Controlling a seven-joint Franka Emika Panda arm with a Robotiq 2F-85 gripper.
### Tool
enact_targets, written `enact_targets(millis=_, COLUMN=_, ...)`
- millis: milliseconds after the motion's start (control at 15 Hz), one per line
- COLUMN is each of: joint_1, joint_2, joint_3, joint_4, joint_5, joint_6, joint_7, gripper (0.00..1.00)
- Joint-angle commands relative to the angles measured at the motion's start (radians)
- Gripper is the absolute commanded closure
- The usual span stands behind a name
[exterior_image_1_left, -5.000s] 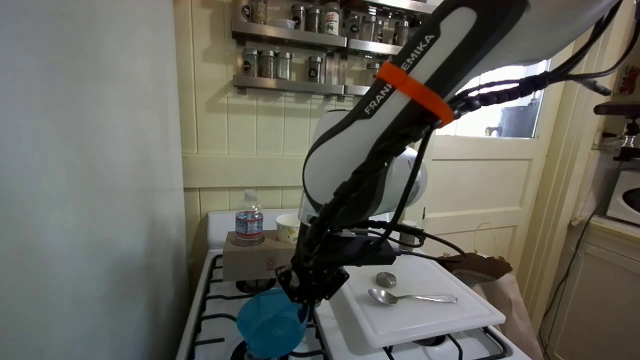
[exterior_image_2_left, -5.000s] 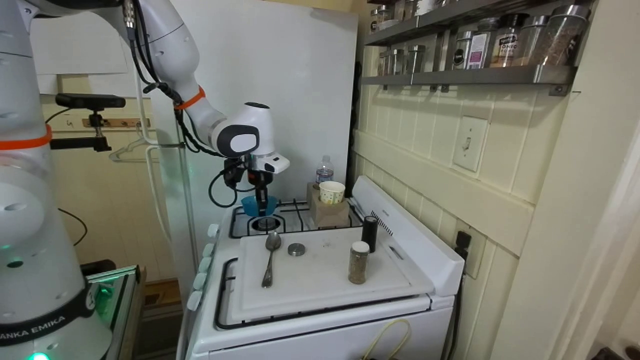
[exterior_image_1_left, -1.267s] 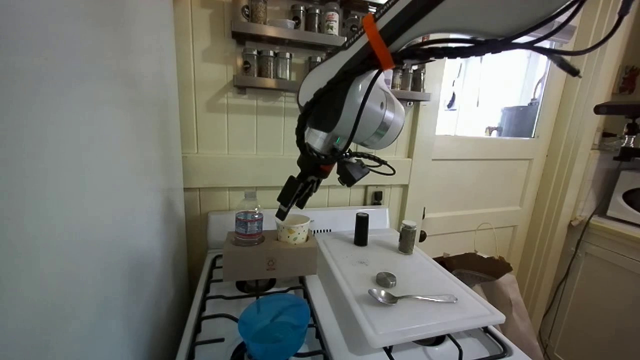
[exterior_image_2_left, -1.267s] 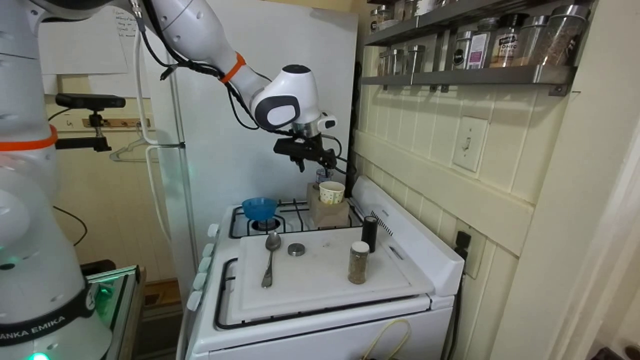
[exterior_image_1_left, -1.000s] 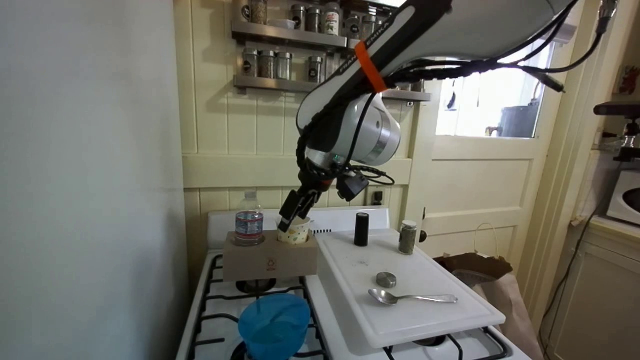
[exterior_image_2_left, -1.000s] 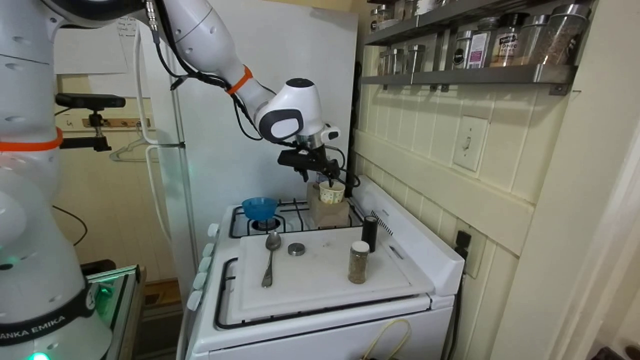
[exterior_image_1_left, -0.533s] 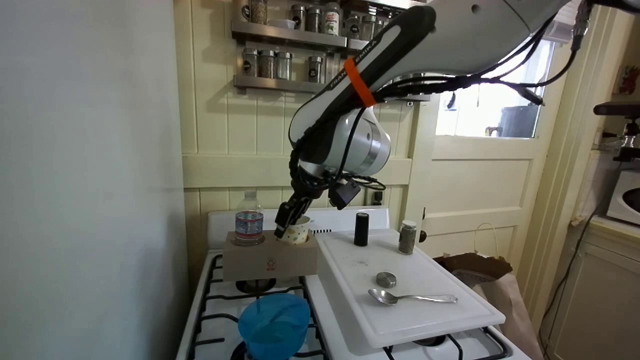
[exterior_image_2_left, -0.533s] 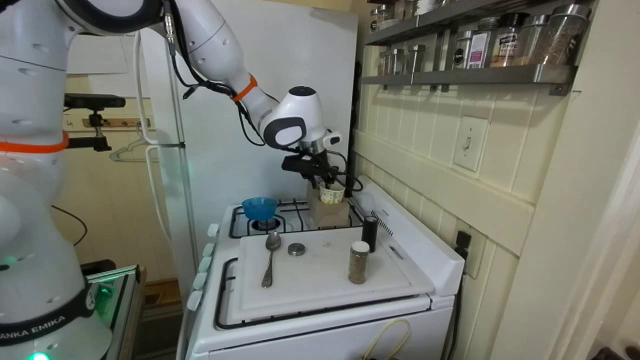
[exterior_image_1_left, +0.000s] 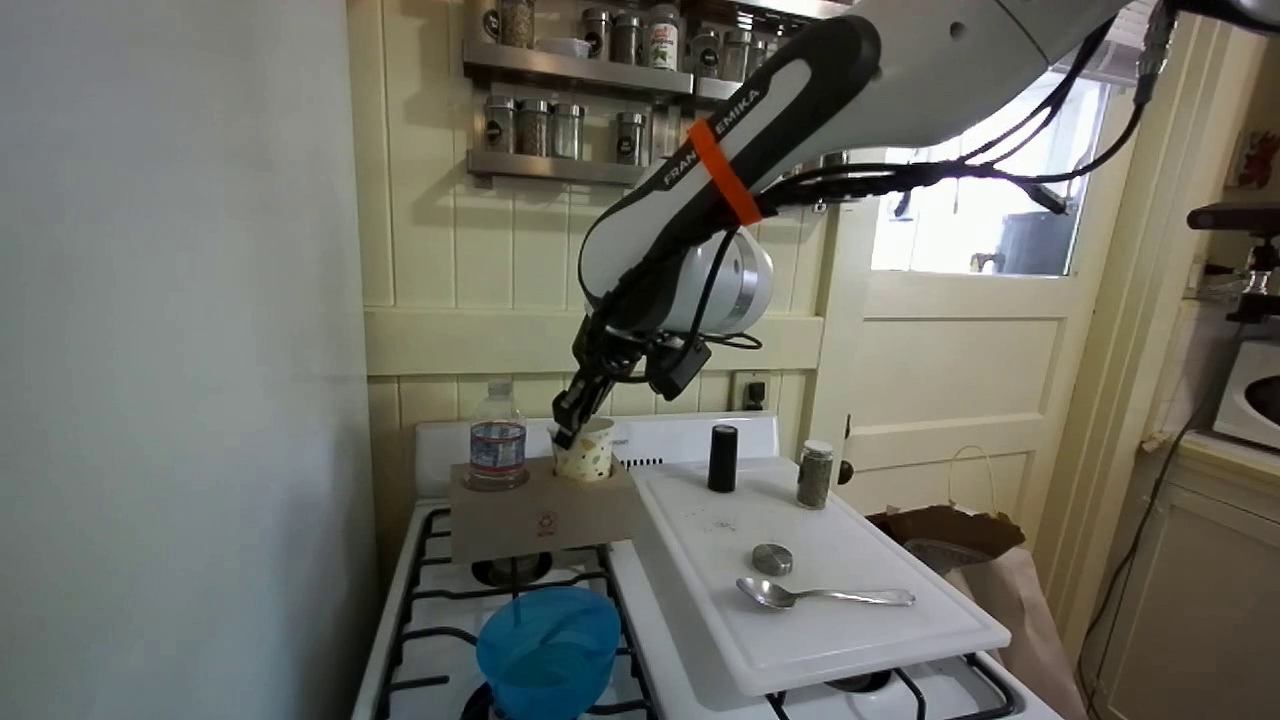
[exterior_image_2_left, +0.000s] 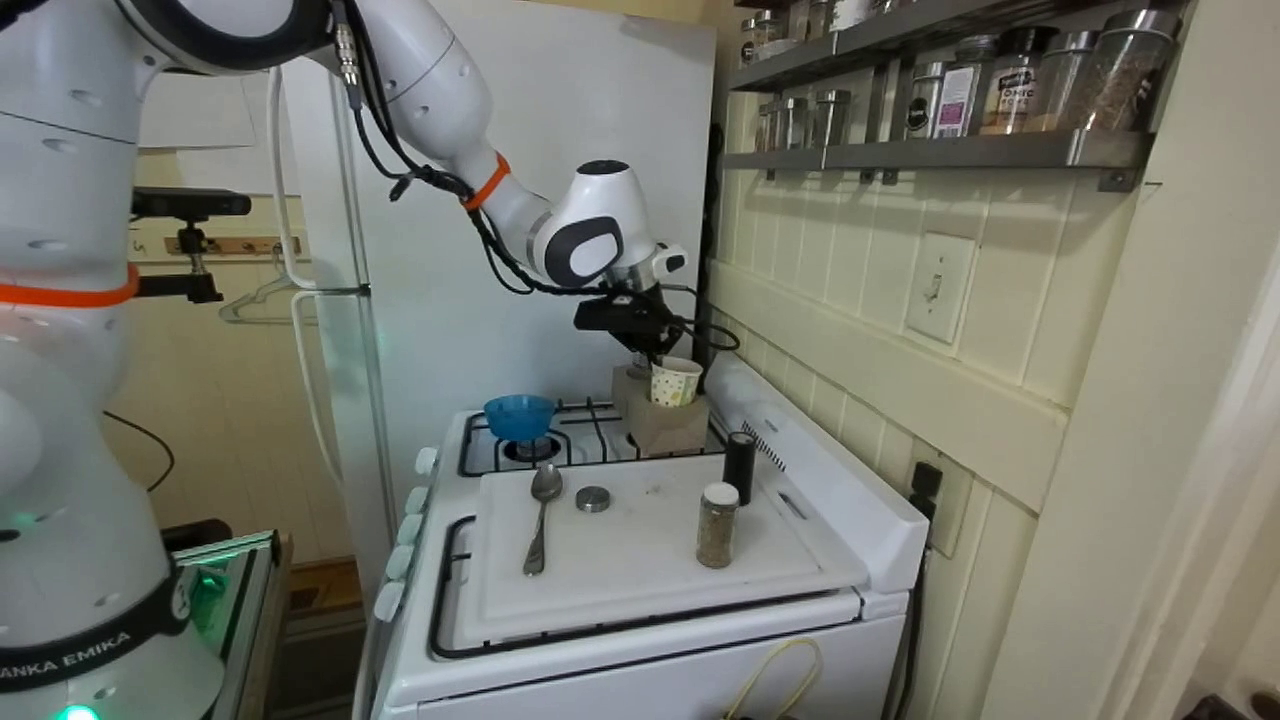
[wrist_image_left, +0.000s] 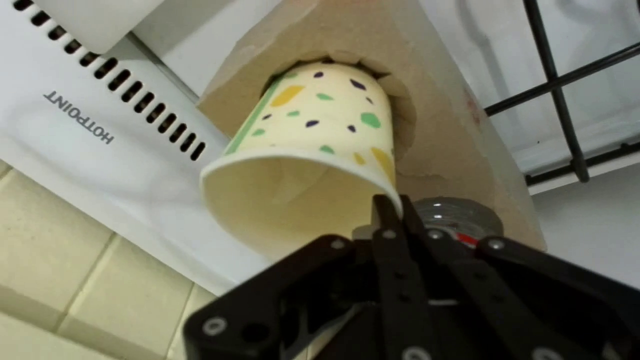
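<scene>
One paper cup (wrist_image_left: 320, 112) — just beneath the gripper (wrist_image_left: 398, 207), which clamps its rim.

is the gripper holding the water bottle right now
No, in the wrist view the gripper is shut on the rim of the paper cup, while the bottle sits in the box.

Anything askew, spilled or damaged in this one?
The cream, colour-flecked paper cup leans slightly instead of standing straight, its rim pinched by the black hand. The brown cardboard box around its base has a ragged-edged hole. Faint dark specks mark the white rectangular board; spill or stain, I can't tell.
</scene>
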Motion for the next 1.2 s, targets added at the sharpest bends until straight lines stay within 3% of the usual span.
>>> enact_targets(millis=0, joint_1=0.029, joint_2=-0.046, joint_3=-0.021, joint_4=0.004, joint_5=-0.11, joint_6=-0.057, joint_7=0.134, gripper=0.99)
enact_targets(millis=467, joint_1=0.087, joint_2=-0.179, joint_3=-0.034, joint_4=0.01, joint_5=-0.316, joint_6=-0.125, joint_7=0.291, gripper=0.99)
enact_targets(millis=667, joint_1=0.098, joint_2=-0.27, joint_3=-0.055, joint_4=-0.006, joint_5=-0.489, joint_6=-0.166, joint_7=0.436, gripper=0.99)
enact_targets(millis=867, joint_1=0.064, joint_2=-0.364, joint_3=-0.061, joint_4=-0.054, joint_5=-0.649, joint_6=-0.199, joint_7=0.649, gripper=0.99)
enact_targets(millis=1133, joint_1=0.001, joint_2=-0.438, joint_3=-0.058, joint_4=-0.136, joint_5=-0.717, joint_6=-0.191, joint_7=0.867, gripper=0.99)
